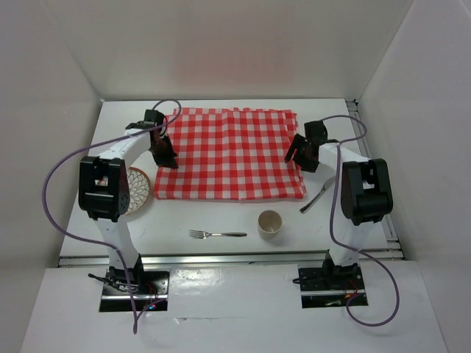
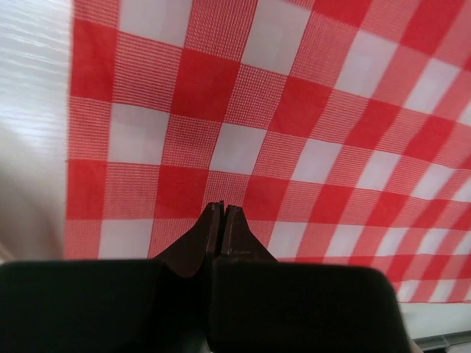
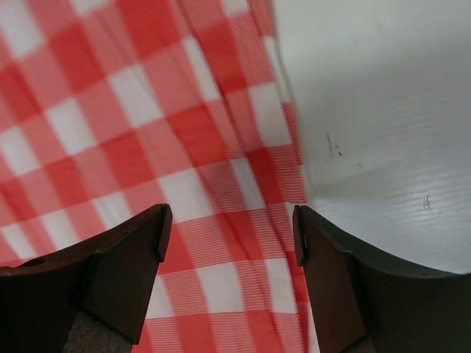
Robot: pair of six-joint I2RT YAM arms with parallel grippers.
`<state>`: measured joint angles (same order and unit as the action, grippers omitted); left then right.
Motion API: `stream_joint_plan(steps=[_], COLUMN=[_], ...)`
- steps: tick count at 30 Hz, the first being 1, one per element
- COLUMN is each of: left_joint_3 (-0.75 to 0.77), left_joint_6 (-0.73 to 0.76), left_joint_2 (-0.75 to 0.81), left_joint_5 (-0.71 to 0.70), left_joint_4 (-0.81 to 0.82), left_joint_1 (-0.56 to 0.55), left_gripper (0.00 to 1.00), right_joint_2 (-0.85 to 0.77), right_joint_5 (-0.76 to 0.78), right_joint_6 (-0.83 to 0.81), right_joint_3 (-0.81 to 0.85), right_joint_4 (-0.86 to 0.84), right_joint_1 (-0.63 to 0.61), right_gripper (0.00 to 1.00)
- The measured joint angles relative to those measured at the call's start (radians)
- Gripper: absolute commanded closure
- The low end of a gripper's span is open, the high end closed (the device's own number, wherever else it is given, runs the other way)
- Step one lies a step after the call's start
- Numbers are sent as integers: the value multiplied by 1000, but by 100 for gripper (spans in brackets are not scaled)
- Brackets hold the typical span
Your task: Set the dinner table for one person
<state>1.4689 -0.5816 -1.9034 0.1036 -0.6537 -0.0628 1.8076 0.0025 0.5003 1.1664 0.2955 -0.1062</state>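
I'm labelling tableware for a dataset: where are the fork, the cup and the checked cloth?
fork [image 1: 218,234]: top external view, on its handle.
cup [image 1: 269,231]: top external view, on the near outer wall.
checked cloth [image 1: 232,154]: top external view, on the centre of the fabric.

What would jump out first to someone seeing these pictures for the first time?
The red-and-white checked cloth, spread flat across the far middle of the white dinner table, dominates. Two black grippers flank it: the left gripper is shut at its left edge and the right gripper is open over its right edge. Nearer the arms sit a silver fork and a cream cup.
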Motion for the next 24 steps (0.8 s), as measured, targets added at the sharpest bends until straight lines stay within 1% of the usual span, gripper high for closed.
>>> stream_joint_plan(steps=[3,6,8,10,11,13,14,20,24], left_joint_3=[-3,6,17,36,56,87,103,251,326], left_joint_6=[-2,-6,-14,-26,-28,-30,-30,-29,-26], left_joint_2=[-52,-90,-119,-155,-174,-193,-205,-293,-330], left_joint_5=[-3,-11,-18,-23,-21,-19,-20,-21,-39], left_joint_4=[-7,-7,-4,-5,-13,-26,-30,-78,-88], left_joint_1=[-29,-48,-56,-57,-57,-55,-55,-54,-54], left_gripper=[100,100,100,100,100,100,100,100,100], right_joint_2=[52,64,73,87,95,115,125,208,228], right_joint_5=[-47,-70,-79,-85,-88,-102,-108,-124,-122], right_joint_6=[-13,-24,-29,-33,-32,-30,-29,-23,-24], right_joint_3=[0,5,8,11,13,26,39,148,180], right_joint_4=[18,10,-2,-13,-21,-34,-34,-40,-34], right_joint_1=[32,50,52,52,52,53,54,60,60], right_gripper=[26,36,55,69,83,96,99,100,100])
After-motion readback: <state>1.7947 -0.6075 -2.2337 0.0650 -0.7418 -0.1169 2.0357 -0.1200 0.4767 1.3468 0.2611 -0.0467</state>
